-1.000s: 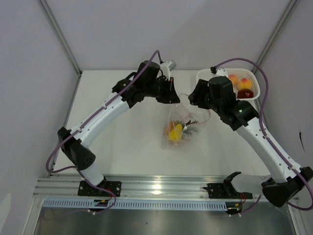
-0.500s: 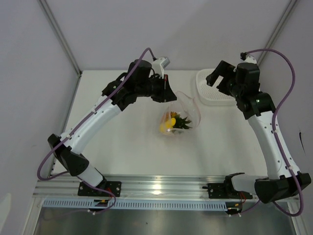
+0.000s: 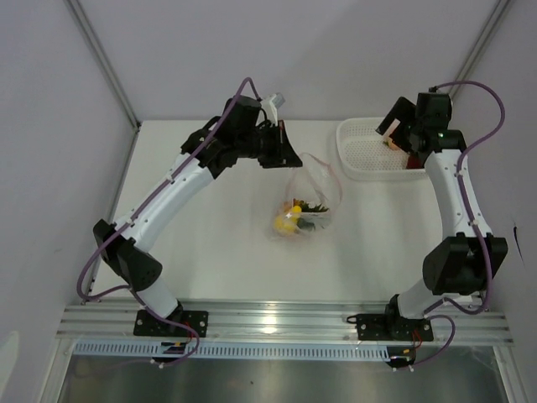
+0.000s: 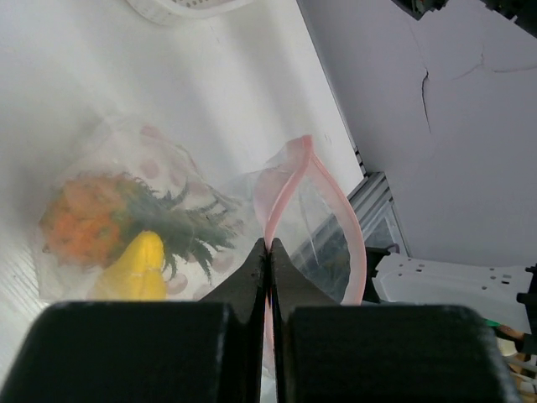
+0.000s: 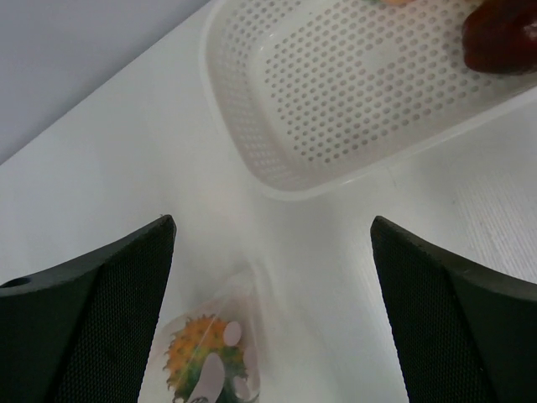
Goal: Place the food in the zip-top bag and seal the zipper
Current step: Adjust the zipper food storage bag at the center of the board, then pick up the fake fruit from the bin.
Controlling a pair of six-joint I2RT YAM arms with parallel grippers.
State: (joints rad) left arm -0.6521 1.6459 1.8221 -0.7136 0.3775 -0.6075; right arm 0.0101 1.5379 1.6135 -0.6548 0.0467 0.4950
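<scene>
1. White bench [image 3: 210,252], walled by pale grey panels, is seen carrying a clear zip-top bag [image 3: 304,201] near its middle and a white mesh basket [image 3: 361,164] towards the far right.
2. The left claw [image 4: 268,248] is clenched on the zipper [image 4: 289,180], the pink-red strip being pinched flat between the two fingers.
3. Beyond that pinch the strip is seen parted into a loop, so the mouth of the bag stands open.
4. The body of the bag is found below and just ahead of the left claw, sagging onto the bench.
5. An orange pineapple [image 4: 84,222] with a green crown and a yellow fruit [image 4: 138,264] are lodged inside the bag, touching each other.
6. The right claw [image 5: 271,222] is spread wide, with nothing between its fingers.
7. That claw is held above the basket, well apart from the bag, which is seen low and to the left in the right wrist view.
8. A dark red apple [image 5: 503,38] is seen lying at one end of the basket.
</scene>
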